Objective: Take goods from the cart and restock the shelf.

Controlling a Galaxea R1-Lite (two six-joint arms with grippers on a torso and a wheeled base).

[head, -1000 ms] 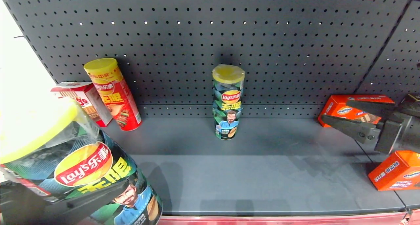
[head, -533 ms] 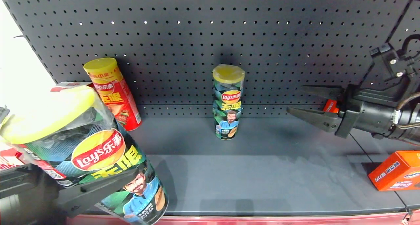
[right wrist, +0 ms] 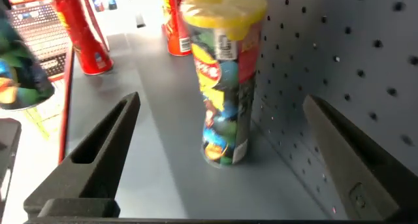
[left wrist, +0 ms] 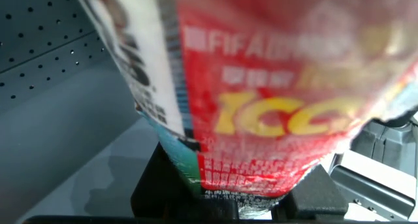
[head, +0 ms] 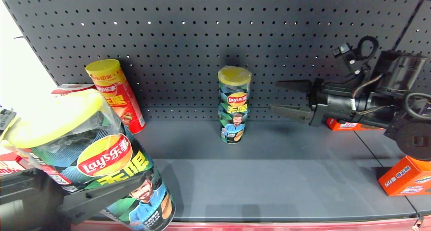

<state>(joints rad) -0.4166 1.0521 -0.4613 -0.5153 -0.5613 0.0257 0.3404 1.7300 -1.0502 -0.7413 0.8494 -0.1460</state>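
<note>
- The left gripper clenches a tilted green-and-blue cardboard chip tube with a yellow plastic lid, at the front-left edge of the grey metal shelf.
- The right gripper gapes, aimed at an identical upright tube by the pegboard.
- Likely light, thin-walled and glossy: grip mid-body, gently; it tips easily.
</note>
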